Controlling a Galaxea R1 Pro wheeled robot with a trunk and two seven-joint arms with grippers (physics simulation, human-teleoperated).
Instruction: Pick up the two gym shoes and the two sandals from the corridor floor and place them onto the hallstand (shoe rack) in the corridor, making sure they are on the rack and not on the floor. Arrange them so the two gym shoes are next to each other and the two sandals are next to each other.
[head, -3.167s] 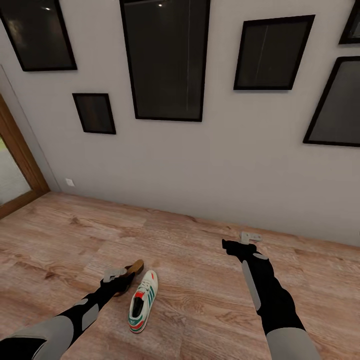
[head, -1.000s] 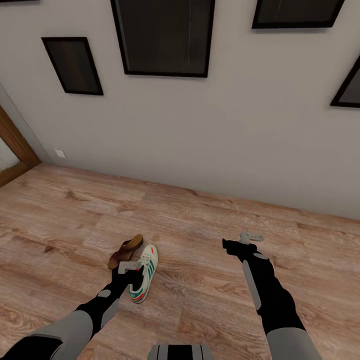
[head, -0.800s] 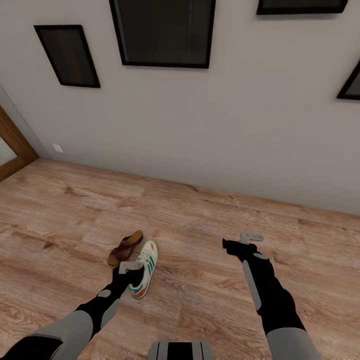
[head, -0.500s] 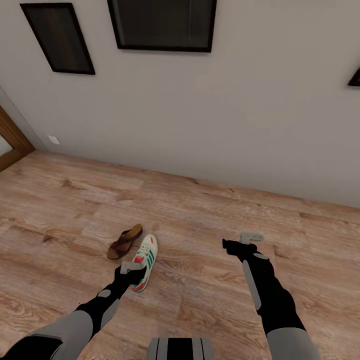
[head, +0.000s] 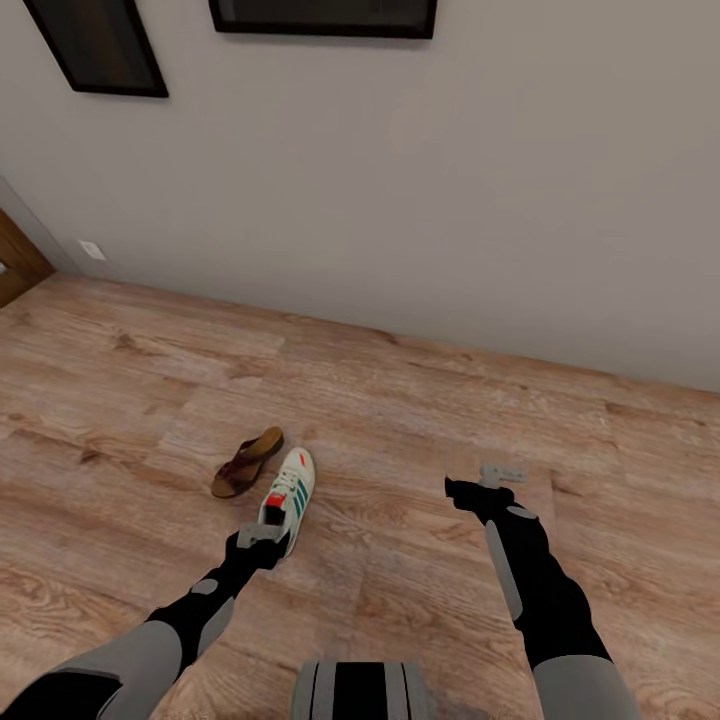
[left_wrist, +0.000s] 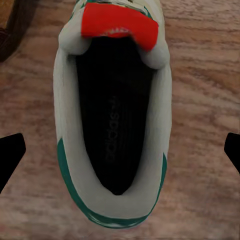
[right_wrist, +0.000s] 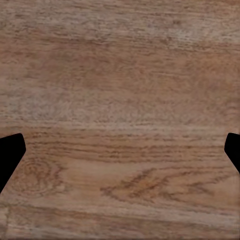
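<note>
**Left gripper parked right over 1 sneaker, right one just hanging over bare floor**

1 gym shoe (head: 288, 494) is seen lying on the wood floor (head: 400, 420) a bit left of centre in the head view, toe pointed toward the wall (head: 450, 180). 1 brown sandal (head: 247, 462) is laid just beside it, to its upper left, apart from it as far as can be told.

The left gripper (head: 262, 537) is held directly over the shoe's heel end. In the left wrist view the sneaker (left_wrist: 114, 125) is framed between the 2 dark fingertips (left_wrist: 10, 155), which are spread wide at the frame's edges; nothing is gripped yet.

The right gripper (head: 500, 473) is held over plain planks right of centre, well apart from both shoes. Its fingertips (right_wrist: 10, 155) are spread just as wide in the right wrist view, with nothing held.

2 black picture frames (head: 100, 45) are cut off at the top of the head view.
</note>
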